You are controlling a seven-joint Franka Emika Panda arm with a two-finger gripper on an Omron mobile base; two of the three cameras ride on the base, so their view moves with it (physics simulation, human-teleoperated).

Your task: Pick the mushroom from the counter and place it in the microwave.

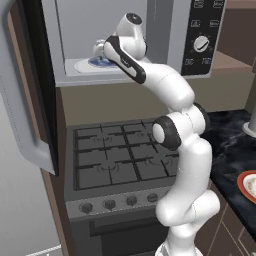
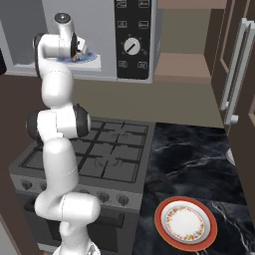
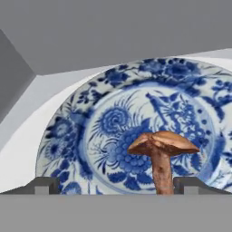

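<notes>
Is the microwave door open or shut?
Open. The microwave door swings wide, and the arm reaches inside over the blue plate.

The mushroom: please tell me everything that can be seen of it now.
The small reddish-brown mushroom has a flat, wide cap with a paler underside and a straight brown stem that points toward the bottom of the hand view. In the hand view it stands in front of the blue-and-white patterned round plate, between the two dark fingertips of the claw, nearer one of them. Whether it rests on the plate or touches the fingertips cannot be told.
</notes>
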